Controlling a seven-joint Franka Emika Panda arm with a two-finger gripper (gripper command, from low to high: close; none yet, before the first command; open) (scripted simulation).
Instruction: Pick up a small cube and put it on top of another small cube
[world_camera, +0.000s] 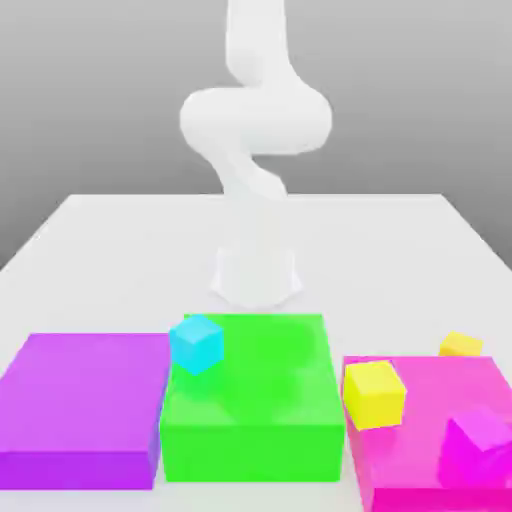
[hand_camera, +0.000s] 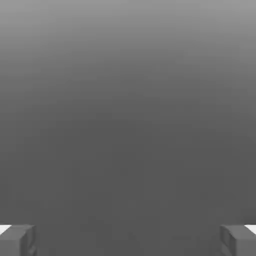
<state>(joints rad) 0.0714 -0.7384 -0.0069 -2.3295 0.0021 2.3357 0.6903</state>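
Magenta cube (world_camera: 478, 437), green block (world_camera: 250, 420), purple slab (world_camera: 80, 410)

I see a purple block (world_camera: 82, 405), a green block (world_camera: 250, 420) and a magenta block (world_camera: 425, 440) in a row on the white surface (world_camera: 400, 260), with a small magenta cube (world_camera: 478, 440) on the magenta block.

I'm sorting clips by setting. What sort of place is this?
Likely a simulated tabletop test scene, not a real room: a plain white table against a featureless grey backdrop, a smooth white robot arm, and flat-coloured blocks such as the green slab and cyan cube.
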